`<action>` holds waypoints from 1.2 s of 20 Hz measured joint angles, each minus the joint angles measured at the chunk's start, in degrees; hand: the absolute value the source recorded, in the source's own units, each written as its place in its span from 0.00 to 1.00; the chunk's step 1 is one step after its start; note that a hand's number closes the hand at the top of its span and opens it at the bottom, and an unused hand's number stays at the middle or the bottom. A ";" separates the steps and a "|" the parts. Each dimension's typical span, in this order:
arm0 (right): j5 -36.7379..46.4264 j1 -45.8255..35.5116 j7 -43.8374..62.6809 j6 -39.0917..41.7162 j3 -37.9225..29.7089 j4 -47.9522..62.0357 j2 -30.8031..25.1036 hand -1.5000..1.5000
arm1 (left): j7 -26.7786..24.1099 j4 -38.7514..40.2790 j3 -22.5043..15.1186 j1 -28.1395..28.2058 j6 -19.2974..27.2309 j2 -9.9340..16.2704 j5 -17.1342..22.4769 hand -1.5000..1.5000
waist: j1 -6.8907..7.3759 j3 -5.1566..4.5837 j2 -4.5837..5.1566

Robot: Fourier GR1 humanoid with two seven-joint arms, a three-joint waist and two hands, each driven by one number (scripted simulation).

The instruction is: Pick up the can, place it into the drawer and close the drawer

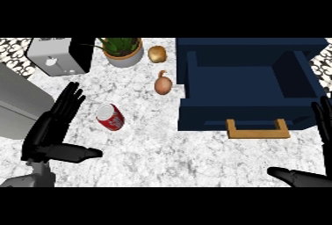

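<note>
Standing upright on the counter [194, 154], the can [111, 117] sits beside the left hand [55, 127] (fingers straight, holding nothing); right hand [318, 145] likewise open near the open drawer [250, 79].

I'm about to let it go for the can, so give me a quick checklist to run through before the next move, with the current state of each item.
1. Can in view and free: ok, it stands upright on the counter, nothing touching it.
2. Left hand ready to grasp: ok, open, fingers straight, just left of the can.
3. Drawer open to receive: ok, pulled out, inside shows nothing in it.
4. Path from can to drawer: ok, the onion sits farther back, beside the drawer's left wall.
5. Right hand clear of the drawer: ok, open at the right edge.
6. Drawer handle reachable for closing: ok, unobstructed.
</note>
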 measured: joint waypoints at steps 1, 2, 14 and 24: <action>-0.42 -0.21 1.21 0.14 -0.47 -0.93 -0.44 0.00 | -0.58 0.64 0.33 0.19 -0.35 0.32 -0.19 0.00 | 0.02 0.00 0.01; -0.01 0.86 1.01 0.26 -0.02 -1.80 -0.01 0.00 | -2.08 2.51 0.20 0.19 -0.51 0.16 -0.92 0.00 | -0.02 -0.01 0.00; -2.06 1.17 5.23 1.47 -2.87 -6.09 -0.62 0.00 | -18.23 24.45 1.48 -3.90 3.31 -1.98 -7.58 0.00 | -0.10 -0.03 0.02; -1.52 3.52 3.90 3.51 -3.24 -7.42 1.13 0.00 | -28.31 43.98 3.95 -11.71 4.85 -0.98 -9.07 0.00 | -0.20 -0.03 0.05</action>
